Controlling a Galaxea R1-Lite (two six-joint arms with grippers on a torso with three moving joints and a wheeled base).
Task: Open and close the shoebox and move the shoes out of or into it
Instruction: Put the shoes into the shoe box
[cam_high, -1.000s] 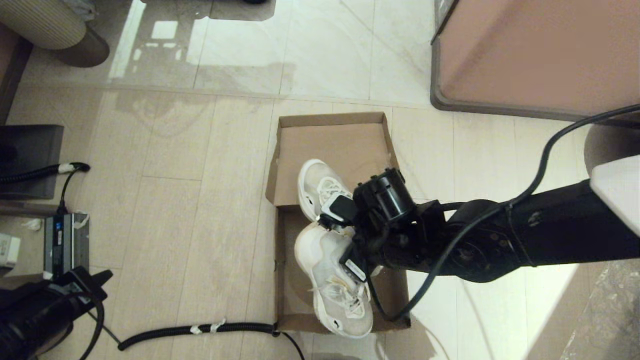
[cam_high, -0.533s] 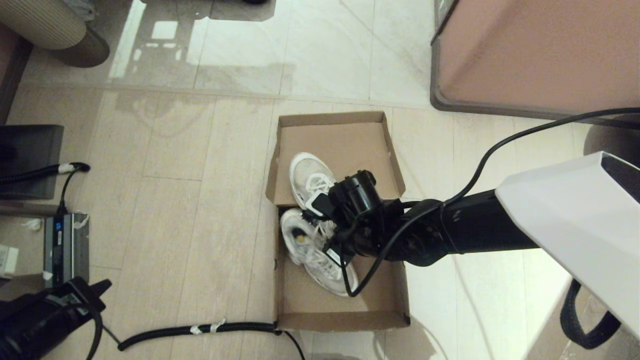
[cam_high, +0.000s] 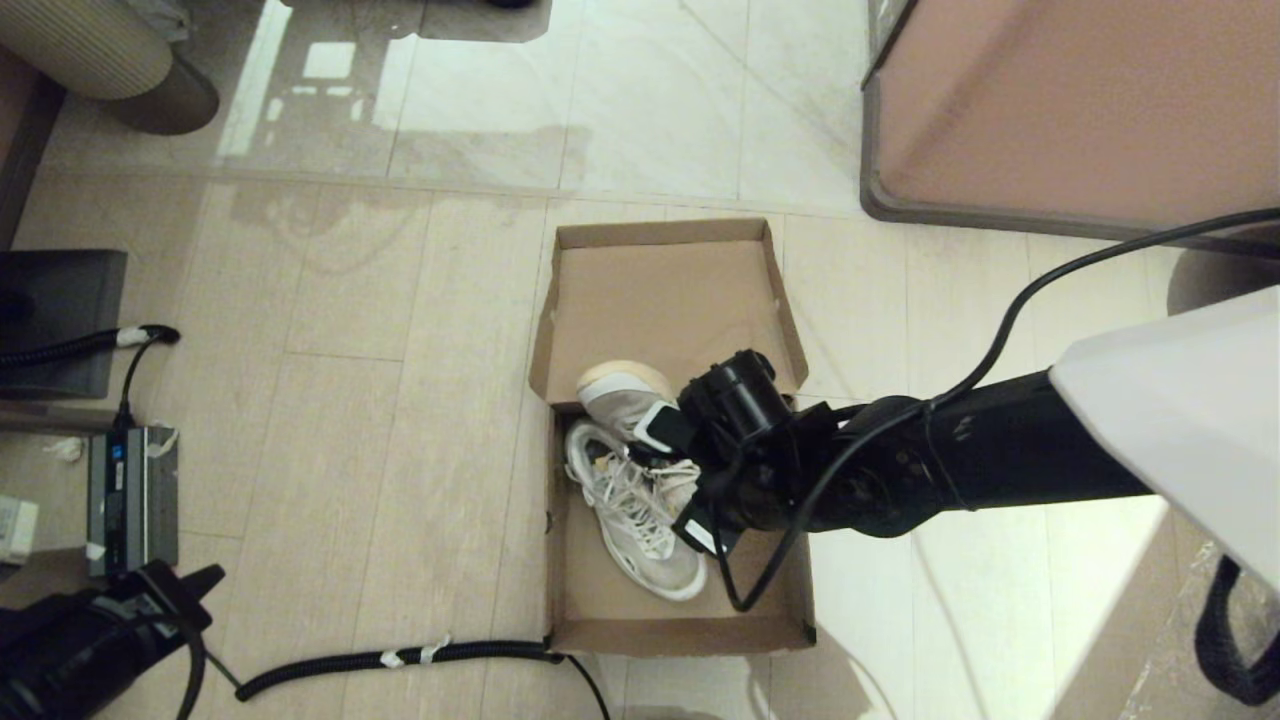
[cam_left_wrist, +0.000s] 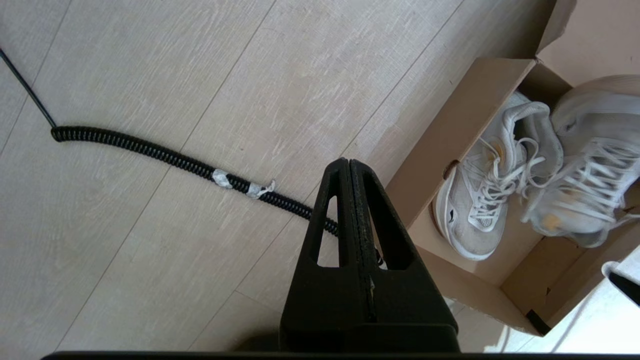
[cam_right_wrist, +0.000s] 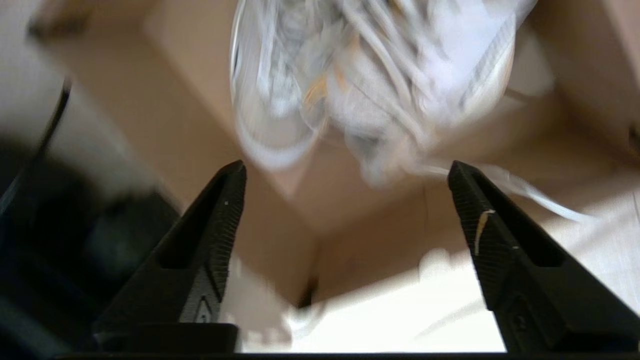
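The brown shoebox stands open on the floor, its lid folded back flat. Both white sneakers are inside: one lies laces up along the left wall, the other is tipped against the hinge, sole showing. My right gripper hovers over them, open and empty. In the right wrist view the gripper has spread fingers and the shoes lie beyond them. My left gripper is shut and parked high over the floor, left of the box.
A black coiled cable runs along the floor to the box's near left corner. A large pinkish-brown block with a grey rim stands at the back right. A power unit and a dark panel sit at the left.
My right gripper carried a sneaker from above the box's front down into the box, let it go and opened. The other sneaker tipped over at the hinge. The left arm stayed put.
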